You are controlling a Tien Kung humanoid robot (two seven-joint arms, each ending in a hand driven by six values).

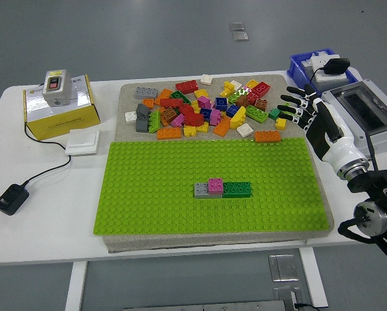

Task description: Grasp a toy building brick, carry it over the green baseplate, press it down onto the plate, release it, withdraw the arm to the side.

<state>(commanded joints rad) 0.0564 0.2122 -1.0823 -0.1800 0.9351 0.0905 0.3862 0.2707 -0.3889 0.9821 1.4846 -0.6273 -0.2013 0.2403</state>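
Observation:
The green baseplate (212, 188) lies in the middle of the table on a grey mat. A grey and a green brick (222, 188) sit in a row pressed onto it near its centre, with a pink brick on top of the grey one. A pile of loose bricks (203, 110) in many colours lies on the mat behind the plate. An orange brick (267, 136) lies at the plate's far right corner. My right hand (295, 107) hovers at the mat's right edge beside the pile, fingers spread and holding nothing. The left arm is out of view.
A yellow box (60, 107) with a grey switch on top stands far left, with a white pad (82, 142) and a black plug (10, 198) on a cable near it. A blue bin (316, 68) and a grey case (365, 113) stand at the right.

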